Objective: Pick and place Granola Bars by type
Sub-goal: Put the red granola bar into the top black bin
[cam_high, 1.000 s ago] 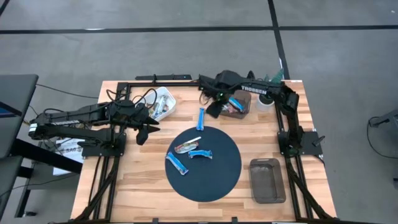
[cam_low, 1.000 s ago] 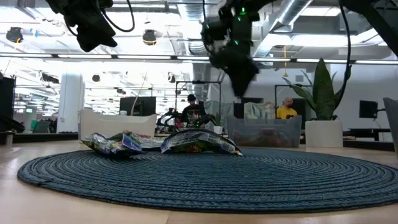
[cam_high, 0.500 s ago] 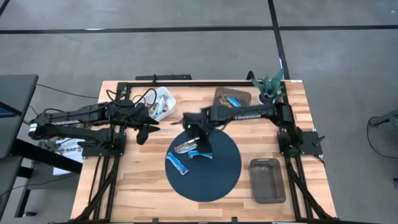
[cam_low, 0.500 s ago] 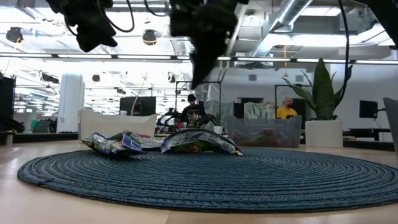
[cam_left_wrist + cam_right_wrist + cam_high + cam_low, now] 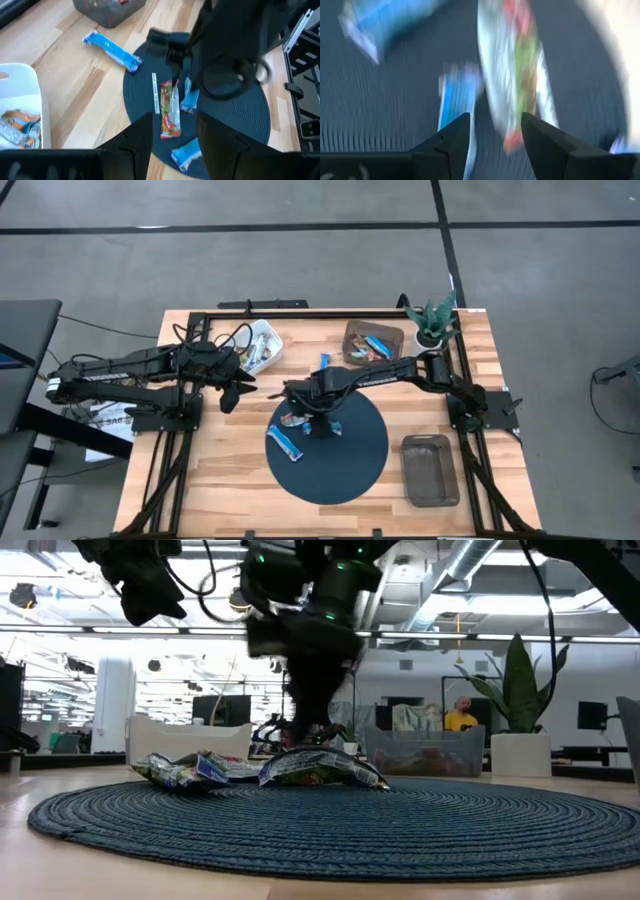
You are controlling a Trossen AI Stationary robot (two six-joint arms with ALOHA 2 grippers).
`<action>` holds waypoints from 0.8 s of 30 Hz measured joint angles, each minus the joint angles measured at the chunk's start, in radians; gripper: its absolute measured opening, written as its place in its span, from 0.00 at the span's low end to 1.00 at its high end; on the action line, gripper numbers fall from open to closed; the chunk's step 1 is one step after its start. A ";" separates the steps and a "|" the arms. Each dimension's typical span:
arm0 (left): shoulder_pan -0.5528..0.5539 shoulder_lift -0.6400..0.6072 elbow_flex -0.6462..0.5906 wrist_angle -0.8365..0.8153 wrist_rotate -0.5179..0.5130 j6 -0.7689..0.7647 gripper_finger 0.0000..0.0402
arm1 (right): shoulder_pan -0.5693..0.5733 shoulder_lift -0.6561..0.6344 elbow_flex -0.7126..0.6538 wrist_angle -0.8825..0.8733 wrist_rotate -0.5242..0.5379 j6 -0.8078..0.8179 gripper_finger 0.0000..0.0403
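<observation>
Three granola bars lie on the round dark blue mat (image 5: pixel 330 445): a multicoloured one (image 5: pixel 292 418) and two blue ones (image 5: pixel 285 442) (image 5: pixel 326 428). A third blue bar (image 5: pixel 324 364) lies on the wood beyond the mat. My right gripper (image 5: pixel 308 408) hangs open just over the bars and points steeply down. In its wrist view the multicoloured bar (image 5: pixel 515 75) and a blue bar (image 5: pixel 457 100) lie ahead of the fingertips. My left gripper (image 5: pixel 235 390) waits open above the table's left side, left of the mat.
A white bin (image 5: pixel 262 345) with wrappers stands at the far left of centre. A clear brown bin (image 5: pixel 372 342) holding blue bars stands at the far right of centre. A grey bin (image 5: pixel 430 470) sits at the near right, and a small plant (image 5: pixel 432 320) at the far right corner.
My right gripper has swung from over the brown bin toward the table's left and near edge, sunk toward the mat and rolled about its own axis. It now hangs just over the bars. The bars have stayed where they were.
</observation>
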 joint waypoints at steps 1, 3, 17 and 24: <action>-0.001 0.006 0.000 0.002 0.000 0.000 0.35 | -0.002 0.000 -0.005 -0.031 -0.001 0.000 0.41; -0.002 0.011 0.001 -0.001 0.000 0.000 0.35 | -0.005 0.015 -0.003 0.001 -0.002 -0.004 0.41; -0.002 0.019 0.000 -0.005 0.002 -0.011 0.35 | -0.015 0.047 -0.003 0.029 0.035 -0.009 0.32; -0.002 0.019 -0.001 0.000 -0.002 -0.021 0.35 | -0.019 0.047 0.001 -0.007 0.049 -0.008 0.26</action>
